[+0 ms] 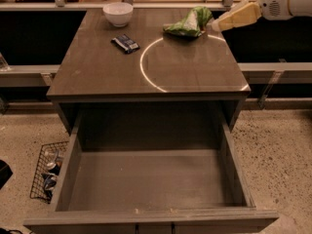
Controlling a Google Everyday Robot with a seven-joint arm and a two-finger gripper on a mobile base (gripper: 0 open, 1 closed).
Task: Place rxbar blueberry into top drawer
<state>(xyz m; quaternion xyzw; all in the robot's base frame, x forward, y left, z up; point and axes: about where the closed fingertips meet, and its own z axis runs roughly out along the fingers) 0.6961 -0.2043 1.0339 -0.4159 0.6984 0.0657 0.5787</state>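
Right now the pale cream gripper [222, 23] hangs at the upper right of the view, slanting down and to the left from the rounded white arm [285, 0] behind it. Its tip sits above the far right corner of the table, just beside the crumpled green-and-white chip bag [189, 23]. Whether it is spread or pressed together I cannot tell, and nothing can be seen held in it.

The bag lies on the far right part of the flat grey-brown table top [97, 69], at the upper edge of a bright curved ring of reflected light [142, 69]. To the left of the bag, well apart from the gripper, lies the small dark navy rxbar blueberry [125, 43], flat on the table and turned at a slant. A round white bowl [118, 13] stands beyond it near the far left edge.

Below the table's front edge, the wide grey-brown top drawer [66, 177] is pulled fully out, with plain walls and a bare floor. On the speckled floor [278, 145] to its left stands a black wire basket [39, 177] with some small items inside.
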